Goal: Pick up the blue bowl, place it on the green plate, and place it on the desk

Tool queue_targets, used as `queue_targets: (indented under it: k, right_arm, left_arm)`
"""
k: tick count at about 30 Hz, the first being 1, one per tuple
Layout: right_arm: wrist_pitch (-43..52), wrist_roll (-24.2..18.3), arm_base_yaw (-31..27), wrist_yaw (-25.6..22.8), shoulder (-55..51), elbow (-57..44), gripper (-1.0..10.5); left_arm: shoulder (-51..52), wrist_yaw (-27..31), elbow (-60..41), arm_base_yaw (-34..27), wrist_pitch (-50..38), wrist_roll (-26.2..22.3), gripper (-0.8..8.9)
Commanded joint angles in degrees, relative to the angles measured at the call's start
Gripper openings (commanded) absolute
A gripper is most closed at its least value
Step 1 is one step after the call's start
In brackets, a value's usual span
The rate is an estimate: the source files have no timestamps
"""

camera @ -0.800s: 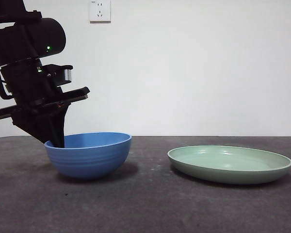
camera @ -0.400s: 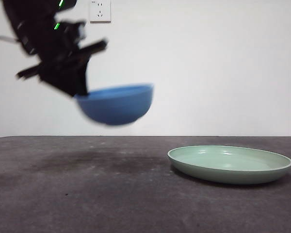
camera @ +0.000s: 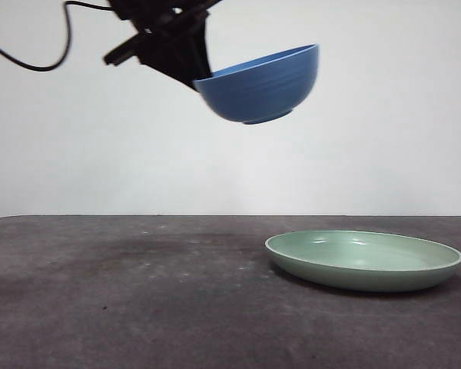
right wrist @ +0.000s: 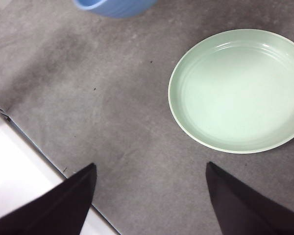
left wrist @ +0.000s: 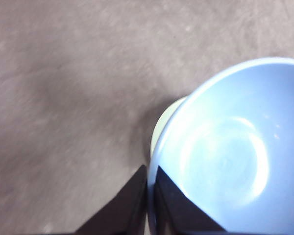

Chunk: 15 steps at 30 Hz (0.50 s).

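Nearest, the dark grey-brown worktop (camera: 138, 307) lies bare apart from the green plate (camera: 363, 261), which sits flat on it to one side and holds nothing; its glossy inside shows only faint rings in the right wrist view. Above and just short of the plate, the blue bowl (camera: 260, 85) hangs high in the air, tilted, its foot clear of everything. The left gripper (left wrist: 148, 196) has its jaws pinched on the bowl's rim, one inside and one outside, and the bowl is empty. The right gripper (right wrist: 149, 196) waits well above the worktop with its jaws spread wide, holding nothing.
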<state>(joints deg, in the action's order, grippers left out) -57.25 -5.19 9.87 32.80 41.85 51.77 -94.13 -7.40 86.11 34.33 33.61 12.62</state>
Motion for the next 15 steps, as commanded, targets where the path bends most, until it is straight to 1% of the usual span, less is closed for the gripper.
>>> queue_targets:
  k: [1,7,10,15]
  right_arm:
    - [-0.33,0.72,0.20,-0.02,-0.55,0.96,3.6]
    - [-1.66,0.76,0.17,-0.61,-2.80,0.98,3.6]
    - [-2.43,1.29,0.17,-1.68,-3.74,0.98,3.6]
    - [-3.65,1.55,0.17,-1.79,-4.55,0.98,3.6]
  left_arm:
    - [-5.22,-0.09,3.61,1.79,0.42,0.55,0.11]
    - [-15.08,-0.09,10.86,5.35,2.01,0.52,0.11]
    - [-19.93,-0.07,14.60,6.54,3.30,0.50,0.11]
    - [-26.97,0.28,20.28,7.69,5.92,0.31,0.11]
